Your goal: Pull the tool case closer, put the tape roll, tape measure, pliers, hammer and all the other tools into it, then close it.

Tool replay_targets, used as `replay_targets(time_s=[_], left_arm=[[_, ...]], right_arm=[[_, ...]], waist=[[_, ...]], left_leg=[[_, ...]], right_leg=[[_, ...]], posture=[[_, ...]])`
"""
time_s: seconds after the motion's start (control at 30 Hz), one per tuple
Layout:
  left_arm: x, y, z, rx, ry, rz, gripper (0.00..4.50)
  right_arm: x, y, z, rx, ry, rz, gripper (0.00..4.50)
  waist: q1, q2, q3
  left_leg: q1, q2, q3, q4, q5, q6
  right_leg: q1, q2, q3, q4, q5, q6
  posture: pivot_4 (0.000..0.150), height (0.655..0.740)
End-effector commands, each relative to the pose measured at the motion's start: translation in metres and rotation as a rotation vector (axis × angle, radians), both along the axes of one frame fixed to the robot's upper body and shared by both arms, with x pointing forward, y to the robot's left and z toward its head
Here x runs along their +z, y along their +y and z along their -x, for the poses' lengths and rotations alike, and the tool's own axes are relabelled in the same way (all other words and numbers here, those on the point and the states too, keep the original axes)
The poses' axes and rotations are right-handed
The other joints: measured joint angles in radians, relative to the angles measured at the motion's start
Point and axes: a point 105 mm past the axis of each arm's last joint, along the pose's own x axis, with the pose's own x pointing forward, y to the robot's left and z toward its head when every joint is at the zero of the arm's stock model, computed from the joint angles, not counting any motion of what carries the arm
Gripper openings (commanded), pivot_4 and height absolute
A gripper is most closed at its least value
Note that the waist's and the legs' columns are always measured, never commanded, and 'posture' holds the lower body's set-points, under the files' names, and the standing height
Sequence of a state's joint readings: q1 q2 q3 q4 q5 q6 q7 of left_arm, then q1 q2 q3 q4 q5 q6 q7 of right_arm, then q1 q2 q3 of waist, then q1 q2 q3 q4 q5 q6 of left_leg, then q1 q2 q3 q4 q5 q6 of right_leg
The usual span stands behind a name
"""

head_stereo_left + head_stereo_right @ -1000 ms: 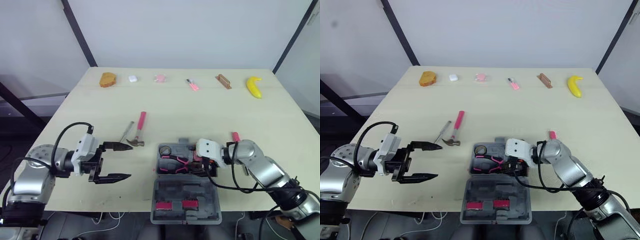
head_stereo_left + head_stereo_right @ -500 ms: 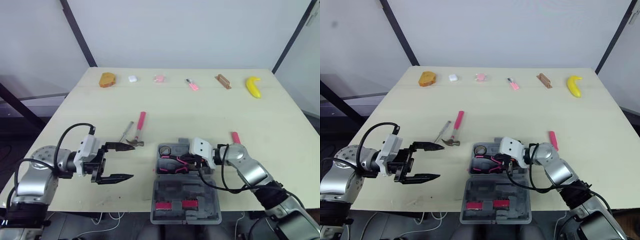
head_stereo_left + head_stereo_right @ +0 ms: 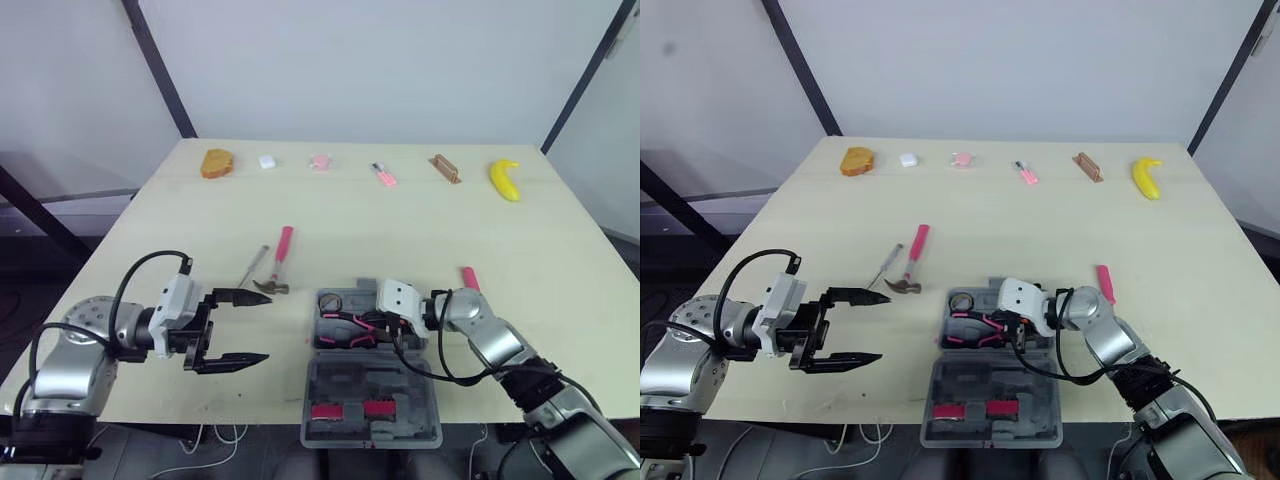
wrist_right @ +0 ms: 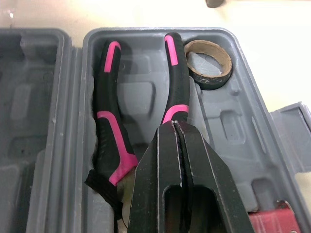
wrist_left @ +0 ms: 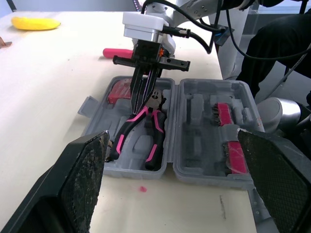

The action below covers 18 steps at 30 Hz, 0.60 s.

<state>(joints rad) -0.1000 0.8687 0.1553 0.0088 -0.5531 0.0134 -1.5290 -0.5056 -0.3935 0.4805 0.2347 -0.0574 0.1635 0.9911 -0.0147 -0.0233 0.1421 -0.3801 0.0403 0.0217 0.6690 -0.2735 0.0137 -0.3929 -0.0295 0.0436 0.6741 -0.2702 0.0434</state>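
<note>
While the worktop [image 3: 400, 220] carries the open case [image 3: 340, 385] at its near edge, the right end effector [image 4: 176, 125] hangs over the tray, fingers pressed together and covering the head of the pliers [image 4: 109, 131]. Touching them or not? Can't tell. The left end effector [image 3: 262, 326] is spread wide and empty, above the worktop left of the case. The hammer [image 3: 281, 252] lies outside, beyond the case's left corner. The tape roll [image 4: 210, 81] sits in the tray, just beside a pliers handle tip.
</note>
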Motion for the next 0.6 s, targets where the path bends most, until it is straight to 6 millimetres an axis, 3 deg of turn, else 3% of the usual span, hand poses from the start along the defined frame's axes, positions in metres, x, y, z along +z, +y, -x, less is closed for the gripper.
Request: replay_targets(time_s=[0.03,0.17,0.3,0.6], left_arm=[[0.011,-0.001,0.001,-0.008,-0.046,0.013,4.5],[0.009,-0.001,0.003,-0.004,-0.04,0.022,4.5],[0.006,-0.001,0.003,0.012,-0.03,0.037,4.5],[-0.003,0.001,0.002,0.054,-0.013,0.061,4.5]], right_arm=[[-0.077,-0.032,0.03,-0.03,0.235,0.249,0.03],[-0.093,-0.031,0.038,-0.015,0.282,0.307,0.03],[-0.1,-0.027,0.041,-0.01,0.313,0.315,0.03],[-0.114,-0.03,0.045,-0.029,0.379,0.361,0.03]], waist=[[0.001,0.001,-0.006],[-0.001,-0.004,-0.018],[-0.003,-0.004,-0.022],[-0.006,-0.004,-0.032]], left_leg=[[0.001,0.0,0.0,-0.001,0.0,0.0],[0.003,0.001,0.0,-0.001,0.0,0.0],[0.021,0.001,0.0,-0.006,0.0,0.0],[0.025,0.002,0.001,-0.013,0.0,0.0]], right_leg=[[0.001,0.0,0.0,0.0,-0.001,-0.001],[0.003,0.0,-0.001,0.0,-0.002,-0.004],[0.018,0.0,0.0,-0.003,-0.004,-0.007],[0.018,0.0,0.001,-0.003,-0.006,-0.01]], posture=[[0.15,0.74],[0.15,0.74],[0.15,0.74],[0.15,0.74]])
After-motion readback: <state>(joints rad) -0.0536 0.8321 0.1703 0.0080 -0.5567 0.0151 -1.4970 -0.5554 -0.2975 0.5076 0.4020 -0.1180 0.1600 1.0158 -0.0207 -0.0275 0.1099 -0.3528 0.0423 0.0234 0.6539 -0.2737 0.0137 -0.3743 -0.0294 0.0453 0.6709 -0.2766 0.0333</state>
